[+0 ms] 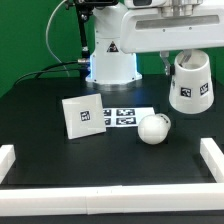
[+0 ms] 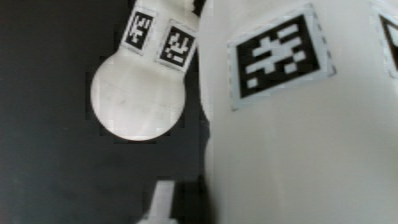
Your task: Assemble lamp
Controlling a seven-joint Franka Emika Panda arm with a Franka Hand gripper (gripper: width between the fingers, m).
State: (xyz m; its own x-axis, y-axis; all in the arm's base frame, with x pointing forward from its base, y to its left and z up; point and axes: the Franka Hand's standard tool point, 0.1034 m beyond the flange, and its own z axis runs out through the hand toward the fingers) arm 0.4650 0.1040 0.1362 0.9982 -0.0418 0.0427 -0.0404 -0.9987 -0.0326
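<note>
Exterior view shows the lamp in three separate pieces, so the assembly looks barely begun. No part is joined to another.

Taking the marker board [image 1: 126, 117] on the black table [image 1: 60, 165] as the dial's centre:

- **Base:** the flat square white plastic base [image 1: 80, 117] sits at 9 o'clock, just beside the board. It shows one black-and-white tag. It stands up on one edge rather than lying flat.
- **Bulb:** the round-headed white plastic bulb [image 1: 153, 128] rests at about 4 o'clock, touching or nearly touching the board's corner.
- **Shade:** the large white tapered bucket-like plastic shade [image 1: 190, 84] is at 2 o'clock, well apart from the base. It is slightly tilted, with its wider end down and a tag facing the camera.

The gripper [image 1: 181, 57] is at the shade's upper end. In the wrist view the shade's tagged wall [image 2: 294, 120] fills one side, and a pale finger [image 2: 164, 204] stands just outside it. The other finger is hidden. I judge the jaws to be pinching the shade's wall, though the contact itself is not clear.

Left to do, as I read it, is seating the bulb in the base and then setting the shade over them.
</note>
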